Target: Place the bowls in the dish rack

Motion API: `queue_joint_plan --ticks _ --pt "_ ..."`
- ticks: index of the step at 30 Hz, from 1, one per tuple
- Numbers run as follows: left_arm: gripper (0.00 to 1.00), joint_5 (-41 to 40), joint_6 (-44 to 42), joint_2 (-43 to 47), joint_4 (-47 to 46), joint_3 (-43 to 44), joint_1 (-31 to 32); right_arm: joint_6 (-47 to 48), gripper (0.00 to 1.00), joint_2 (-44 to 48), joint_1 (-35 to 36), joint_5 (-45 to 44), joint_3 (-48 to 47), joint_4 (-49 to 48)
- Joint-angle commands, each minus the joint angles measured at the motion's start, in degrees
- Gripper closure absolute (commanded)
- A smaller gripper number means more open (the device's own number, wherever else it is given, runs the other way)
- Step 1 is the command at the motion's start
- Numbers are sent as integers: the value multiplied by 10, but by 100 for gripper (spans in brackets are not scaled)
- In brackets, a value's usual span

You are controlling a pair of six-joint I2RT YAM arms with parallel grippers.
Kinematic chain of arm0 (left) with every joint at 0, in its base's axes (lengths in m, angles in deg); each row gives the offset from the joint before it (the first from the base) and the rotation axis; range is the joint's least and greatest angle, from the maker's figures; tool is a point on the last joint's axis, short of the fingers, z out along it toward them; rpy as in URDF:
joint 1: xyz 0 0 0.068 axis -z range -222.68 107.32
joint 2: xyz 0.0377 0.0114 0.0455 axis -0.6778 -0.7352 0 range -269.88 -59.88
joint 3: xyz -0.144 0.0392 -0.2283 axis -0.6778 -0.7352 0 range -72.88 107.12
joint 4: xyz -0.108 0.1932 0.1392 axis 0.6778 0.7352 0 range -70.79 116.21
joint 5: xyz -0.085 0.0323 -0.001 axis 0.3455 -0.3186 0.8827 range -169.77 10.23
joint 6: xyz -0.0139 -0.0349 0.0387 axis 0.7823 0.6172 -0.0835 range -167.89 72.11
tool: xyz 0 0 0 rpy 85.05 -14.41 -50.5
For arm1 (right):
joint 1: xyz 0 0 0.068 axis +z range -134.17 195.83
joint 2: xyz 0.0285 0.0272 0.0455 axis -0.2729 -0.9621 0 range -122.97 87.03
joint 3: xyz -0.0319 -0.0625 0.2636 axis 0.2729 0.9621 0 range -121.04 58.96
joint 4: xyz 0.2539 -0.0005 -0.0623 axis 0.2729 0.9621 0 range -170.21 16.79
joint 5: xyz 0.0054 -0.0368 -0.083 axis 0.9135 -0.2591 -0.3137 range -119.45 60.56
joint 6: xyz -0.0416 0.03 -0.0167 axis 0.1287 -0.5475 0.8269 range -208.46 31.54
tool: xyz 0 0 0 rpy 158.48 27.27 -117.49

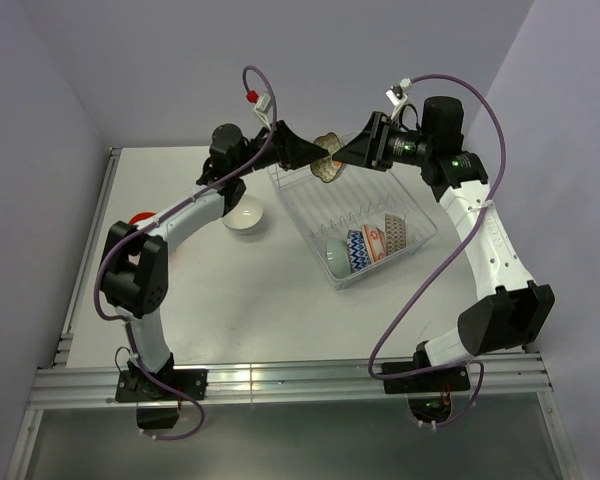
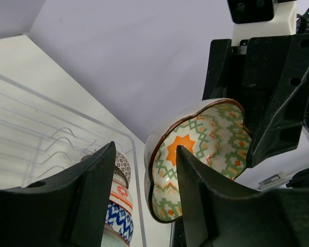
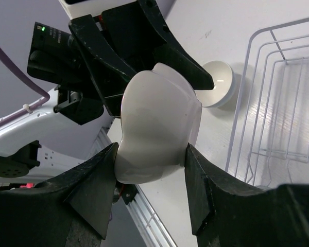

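Overhead, the two arms meet at about 12 o'clock on the tabletop [image 1: 230,290], above the far edge of the dish rack [image 1: 378,195], with the scalloped bowl [image 1: 327,163] in the air between them. The right gripper [image 3: 150,149] is clamped on that bowl — its wrist view shows both black fingers pressed against the plain white underside. The left gripper [image 2: 146,152] has its fingers apart. In its wrist view the bowl's wavy rim sits in the gap, nearer the right-hand finger, and the green-and-orange pattern inside the bowl faces the camera. The bowl is tipped on edge and rests on nothing. Four bowls stand on edge in a row at the rack's 5 o'clock end: a pale teal bowl [image 1: 334,260] nearest the arm bases, then a blue-patterned bowl [image 1: 355,248], an orange-and-white patterned bowl [image 1: 374,238] and another patterned bowl [image 1: 393,230]. A white bowl [image 1: 245,216] sits upright on the tabletop at 9 o'clock from the rack, near it but apart — and an orange-red bowl [image 1: 137,214] peeks out from behind the left arm at the tabletop's 9 o'clock edge.
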Motion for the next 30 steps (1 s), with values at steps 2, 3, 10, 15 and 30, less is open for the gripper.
queue_joint_plan --ticks 2,3,10,15,30 --pt "43 4 1 32 -14 -17 -1 -8 100 14 0 11 -10 -38" --pt "43 3 0 33 -12 -21 -1 -7 100 12 0 10 -10 -37" --pt "36 3 -14 37 12 -24 -11 25 100 7 -14 -2 -5 -5" --pt "30 -1 -34 44 24 -31 -19 65 100 8 -34 -20 -6 39" --pt "5 17 -123 59 125 -24 -21 332 100 21 -206 -111 -29 315"
